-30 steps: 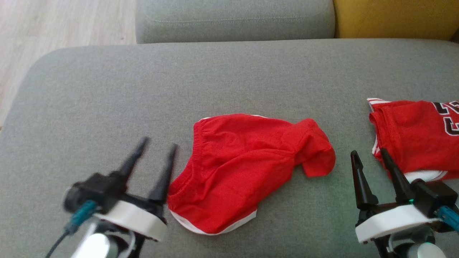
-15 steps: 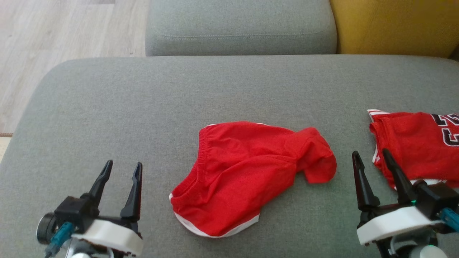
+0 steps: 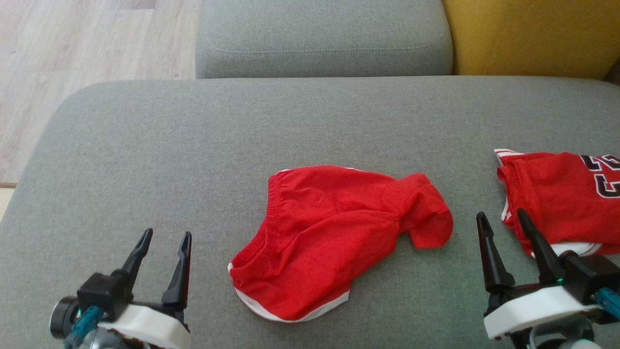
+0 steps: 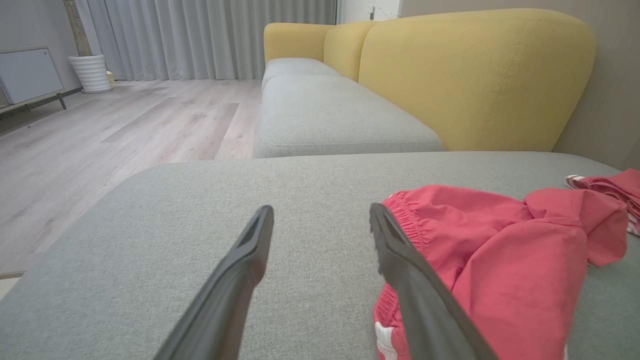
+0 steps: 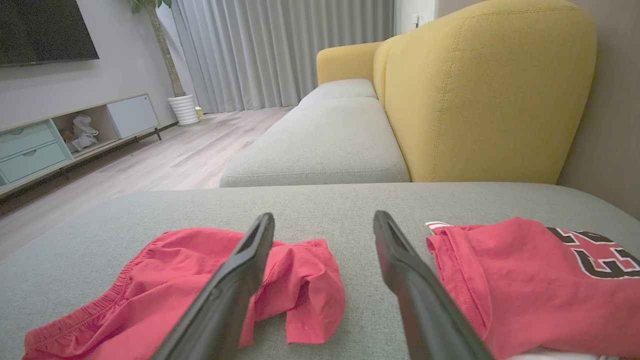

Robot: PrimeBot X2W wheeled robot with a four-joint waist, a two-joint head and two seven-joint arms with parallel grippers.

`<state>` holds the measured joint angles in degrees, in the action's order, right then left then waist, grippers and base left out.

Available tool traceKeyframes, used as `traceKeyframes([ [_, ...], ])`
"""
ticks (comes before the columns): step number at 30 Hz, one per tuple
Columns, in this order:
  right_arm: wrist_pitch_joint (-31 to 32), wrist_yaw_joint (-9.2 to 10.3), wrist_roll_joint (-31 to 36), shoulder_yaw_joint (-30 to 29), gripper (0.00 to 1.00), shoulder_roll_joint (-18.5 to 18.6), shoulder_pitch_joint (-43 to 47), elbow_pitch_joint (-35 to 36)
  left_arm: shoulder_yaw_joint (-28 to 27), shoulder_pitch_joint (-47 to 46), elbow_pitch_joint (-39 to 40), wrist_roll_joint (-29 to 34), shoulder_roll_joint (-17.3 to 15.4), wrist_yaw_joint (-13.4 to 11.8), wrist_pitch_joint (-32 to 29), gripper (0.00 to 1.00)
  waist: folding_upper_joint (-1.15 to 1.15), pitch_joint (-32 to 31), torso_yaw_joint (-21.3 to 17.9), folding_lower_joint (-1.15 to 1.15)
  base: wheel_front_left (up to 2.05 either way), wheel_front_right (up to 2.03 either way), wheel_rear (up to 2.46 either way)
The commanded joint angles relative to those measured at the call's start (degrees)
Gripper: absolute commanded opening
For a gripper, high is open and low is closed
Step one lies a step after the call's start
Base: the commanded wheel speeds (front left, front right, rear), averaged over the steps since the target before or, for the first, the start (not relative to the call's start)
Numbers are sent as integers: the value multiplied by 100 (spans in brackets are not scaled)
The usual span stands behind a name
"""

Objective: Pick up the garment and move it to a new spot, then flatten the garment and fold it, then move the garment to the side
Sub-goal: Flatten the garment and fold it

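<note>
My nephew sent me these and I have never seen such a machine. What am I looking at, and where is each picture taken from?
It is a wheeled robot with two arms, each ending in a gripper with two long dark fingers. One picture comes from a camera on its head, looking down: the left gripper is at the lower left and the right gripper at the lower right. The other two come from a camera on each wrist, looking along that gripper's own fingers. On the grey sofa cushion lie crumpled red shorts in the middle and a red jersey with dark numerals at the right. Both grippers are open and hold nothing.
</note>
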<state>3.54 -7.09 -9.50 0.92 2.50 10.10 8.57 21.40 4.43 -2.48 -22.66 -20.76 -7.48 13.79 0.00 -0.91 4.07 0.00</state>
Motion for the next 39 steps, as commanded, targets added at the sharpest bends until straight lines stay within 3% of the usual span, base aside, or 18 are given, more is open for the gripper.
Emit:
traceKeyframes([
  [1, 9, -40, 38, 99, 100, 38, -135, 239, -242, -264, 123, 62, -110, 12, 87, 100, 0, 3, -1, 0, 0, 0, 0],
  [16, -4, -40, 0, 110, 100, 38, -128, 214, -121, -369, 79, 182, -141, 40, 84, 100, 0, 28, 1, 0, 0, 0, 0],
  [20, 18, -40, -2, 122, 100, 38, -151, 227, 151, -607, 6, 223, -121, 301, -53, 100, 0, 129, 36, 0, 0, 0, 0],
  [28, 32, -40, 35, 267, 100, 38, -354, 217, 962, -1241, -628, 186, 9, 1134, -787, 100, 0, 518, -61, 0, 0, 0, 0],
  [36, -39, -40, -2, 286, 100, 38, -464, 128, 1318, -1614, -1437, -28, -29, 1377, -1470, 100, 0, 722, -249, 0, 0, 0, 0],
  [37, -50, -40, -7, 283, 100, 38, -467, 116, 1321, -1643, -1462, -54, -28, 1385, -1471, 68, 0, 729, -261, 0, 0, 0, 0],
  [38, -61, -40, -11, 278, 100, 38, -468, 106, 1335, -1663, -1478, -72, -33, 1393, -1483, 15, 0, 734, -270, 0, 0, 0, 0],
  [39, -71, -40, -18, 269, 100, 38, -467, 95, 1348, -1678, -1468, -89, -37, 1400, -1481, 0, 0, 738, -279, 0, 0, 0, 0],
])
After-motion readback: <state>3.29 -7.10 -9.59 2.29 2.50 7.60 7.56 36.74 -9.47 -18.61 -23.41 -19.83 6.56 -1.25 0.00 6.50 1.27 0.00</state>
